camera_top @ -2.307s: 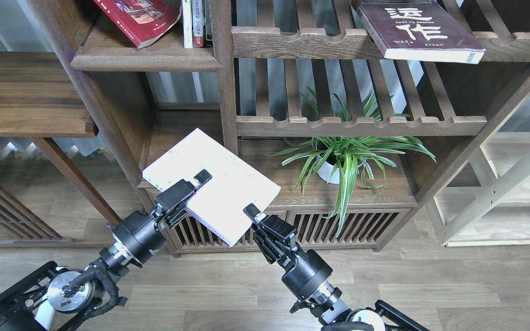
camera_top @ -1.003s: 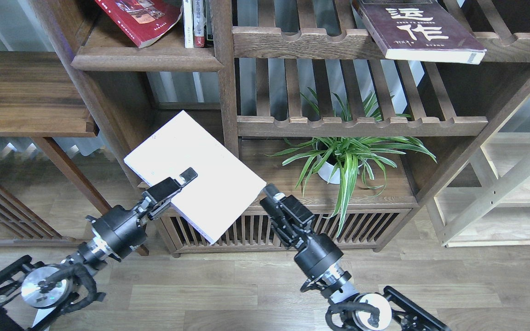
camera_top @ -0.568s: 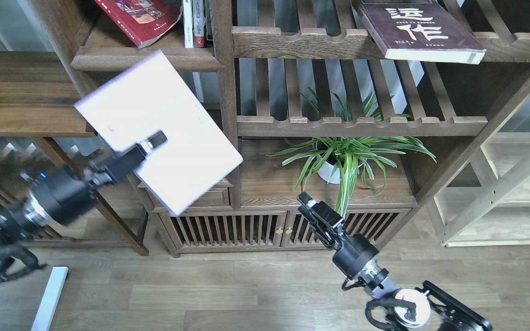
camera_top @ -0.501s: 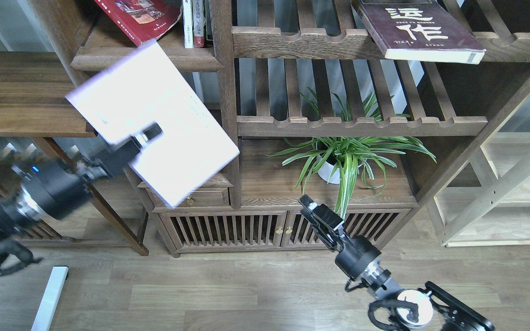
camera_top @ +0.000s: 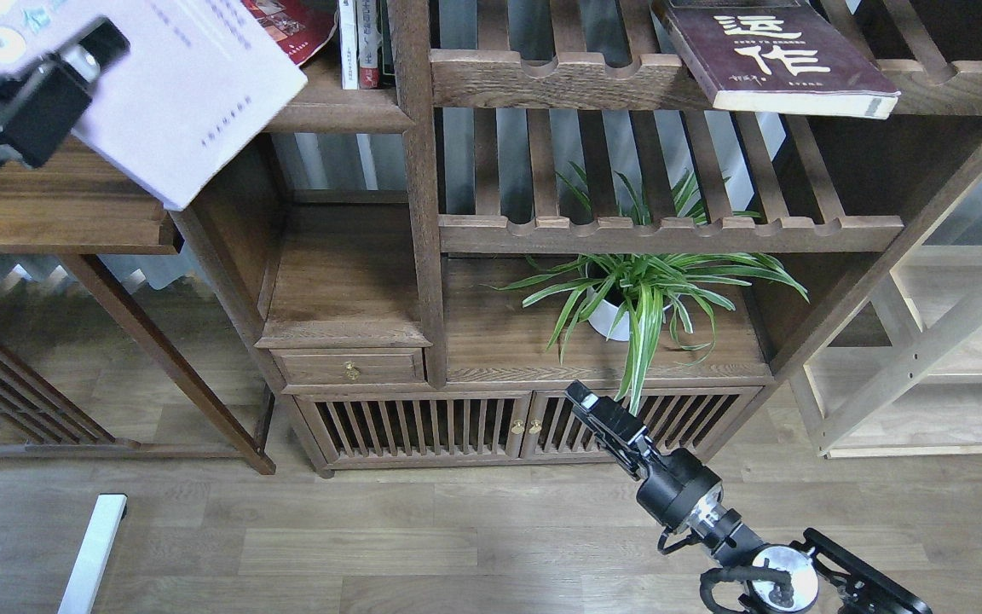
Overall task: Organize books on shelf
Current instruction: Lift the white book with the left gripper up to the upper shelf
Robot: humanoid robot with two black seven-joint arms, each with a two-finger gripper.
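Lavender-white book: top cut off by frame edge.
Red book: mostly hidden behind it.
Right gripper: fingers too dark to separate.

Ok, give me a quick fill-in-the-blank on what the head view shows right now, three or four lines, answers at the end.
1. The pale lavender-white book is held by the ____ gripper.
2. The dark maroon book lies on a ____ shelf, jutting over its front rail.
3. The potted plant stands just above the ____ gripper.
4. The red book is partly hidden by the ____ book.

Missing words: left; slatted; right; lavender-white
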